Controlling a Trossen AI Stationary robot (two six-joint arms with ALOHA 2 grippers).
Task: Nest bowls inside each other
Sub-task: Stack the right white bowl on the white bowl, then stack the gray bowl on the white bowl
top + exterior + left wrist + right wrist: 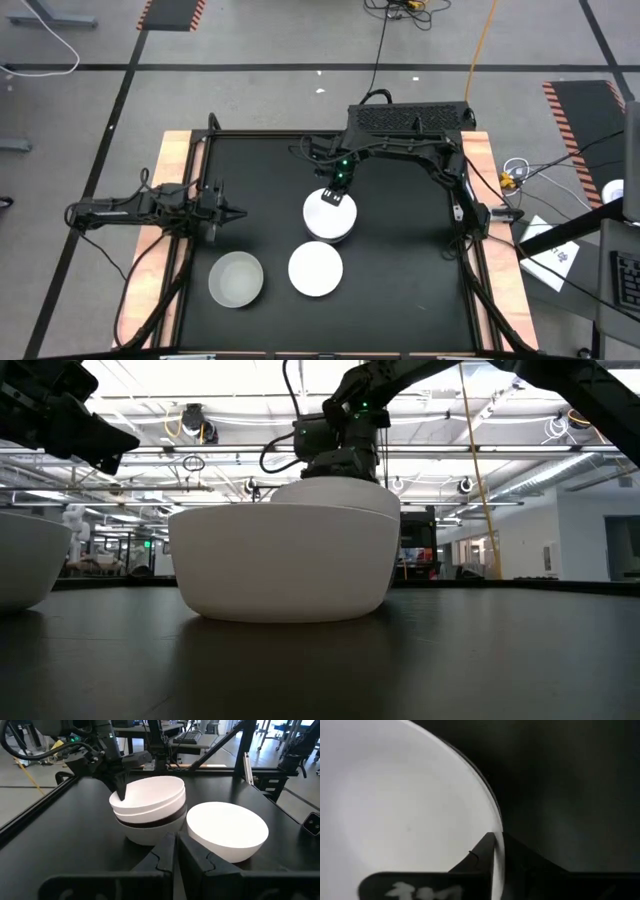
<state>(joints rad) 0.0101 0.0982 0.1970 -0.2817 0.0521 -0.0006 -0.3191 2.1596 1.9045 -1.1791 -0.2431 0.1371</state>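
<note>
A stack of nested bowls (328, 222) stands mid-table; in the left wrist view the stack (150, 812) shows white bowls on top, a black one beneath and a pale one at the bottom. My right gripper (336, 194) is shut on the top white bowl (152, 790). A single white bowl (316, 268) rests on its base nearer the front. A pale grey bowl (236, 279) stands to its left. My left gripper (228, 212) is shut and hovers left of the stack, touching nothing. My right gripper pinches the top white bowl's rim (496, 837) on the stack's far side, one finger (479, 854) inside the bowl and the other outside. The fingers (120, 784) come from above, pointing down. The bowl sits in the stack on the bowls below.
A raised black frame (176, 160) borders the black table top. The right arm (420, 150) reaches in from the far right. In the low view the single white bowl (285, 560) stands in front of the stack (345, 495). Open table surface lies right of the bowls.
</note>
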